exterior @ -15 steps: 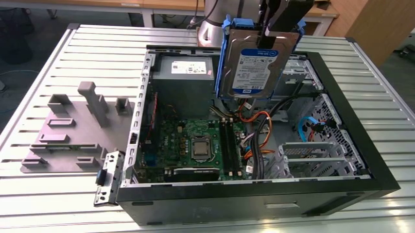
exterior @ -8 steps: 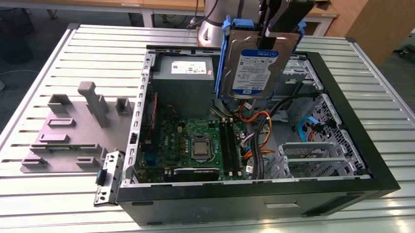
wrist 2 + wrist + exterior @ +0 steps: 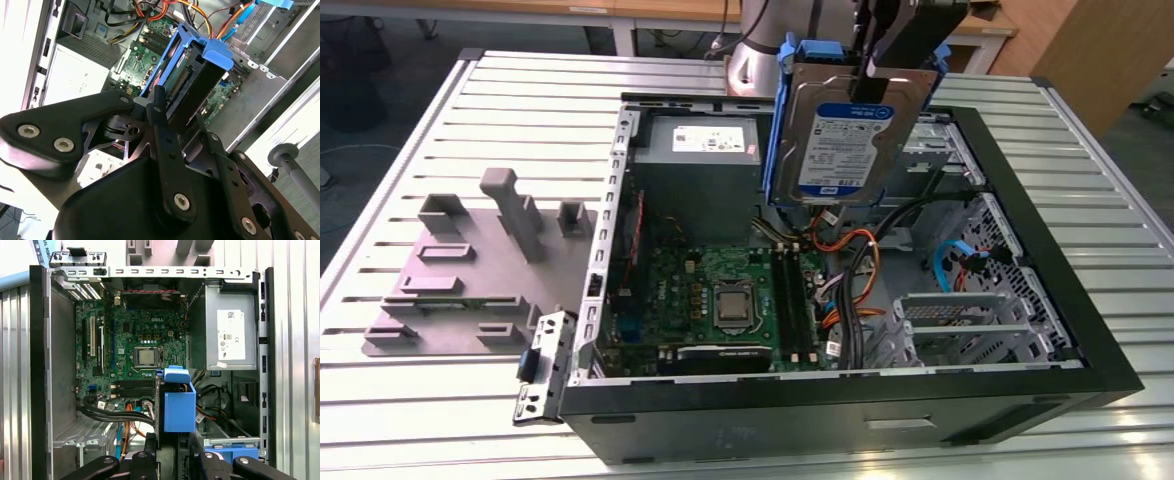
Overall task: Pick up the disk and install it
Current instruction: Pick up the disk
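End effector [image 3: 874, 85] clamped on the disk [image 3: 847, 140], fingers [image 3: 161, 117] pinching its upper edge. Disk hangs on edge, label toward the camera, upper centre of the exterior view, above the open case. It sits between the power supply and the drive bays, blue carrier frame around its edges. Both wrist views show the same grip [image 3: 172, 440], disk [image 3: 179, 405] over the case interior.

- Surface [image 3: 480, 100]: slatted metal, carries everything.
- PC case [image 3: 1047, 260]: black tower on its side, side panel off, fills centre and right of the exterior view.
- Grey fixture [image 3: 454, 270]: slotted block with uprights, left of the frame, just beside the case.
- Power supply [image 3: 700, 145]: grey box, white sticker, upper-left corner of the case.
- Motherboard [image 3: 707, 290]: green, lower left inside the case.
- Drive cage [image 3: 961, 325]: perforated metal, lower right inside the case.
- Second blue carrier [image 3: 232, 450]: in a case bay near the end effector, first wrist view.
- Orange and black cables [image 3: 843, 255]: bundled below the disk.
- CPU socket [image 3: 734, 305]: mid-board.
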`<state>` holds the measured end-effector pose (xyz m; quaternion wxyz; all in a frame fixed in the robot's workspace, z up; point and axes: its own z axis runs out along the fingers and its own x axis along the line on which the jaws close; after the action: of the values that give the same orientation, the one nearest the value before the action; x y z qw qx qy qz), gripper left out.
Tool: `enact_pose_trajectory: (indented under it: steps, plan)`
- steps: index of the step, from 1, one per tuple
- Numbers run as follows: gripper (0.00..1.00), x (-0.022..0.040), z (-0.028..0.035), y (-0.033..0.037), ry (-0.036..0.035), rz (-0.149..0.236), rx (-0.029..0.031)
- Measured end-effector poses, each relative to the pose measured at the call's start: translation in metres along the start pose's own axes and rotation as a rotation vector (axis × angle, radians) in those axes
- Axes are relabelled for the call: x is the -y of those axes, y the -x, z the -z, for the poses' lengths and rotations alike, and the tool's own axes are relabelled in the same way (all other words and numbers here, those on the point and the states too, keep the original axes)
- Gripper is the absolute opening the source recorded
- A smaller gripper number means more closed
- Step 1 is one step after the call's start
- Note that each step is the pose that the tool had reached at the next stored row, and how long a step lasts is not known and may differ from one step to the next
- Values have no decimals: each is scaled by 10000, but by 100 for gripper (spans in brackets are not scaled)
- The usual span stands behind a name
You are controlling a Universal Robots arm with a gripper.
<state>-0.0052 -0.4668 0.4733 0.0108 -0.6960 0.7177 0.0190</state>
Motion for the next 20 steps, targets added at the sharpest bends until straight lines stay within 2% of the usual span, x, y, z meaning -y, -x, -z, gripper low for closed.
enact_pose_trajectory:
  steps: [12,20]
  plan:
    - [35,0,0,-10,0,1,1]
    - [35,4,3,-94,0,0,1]
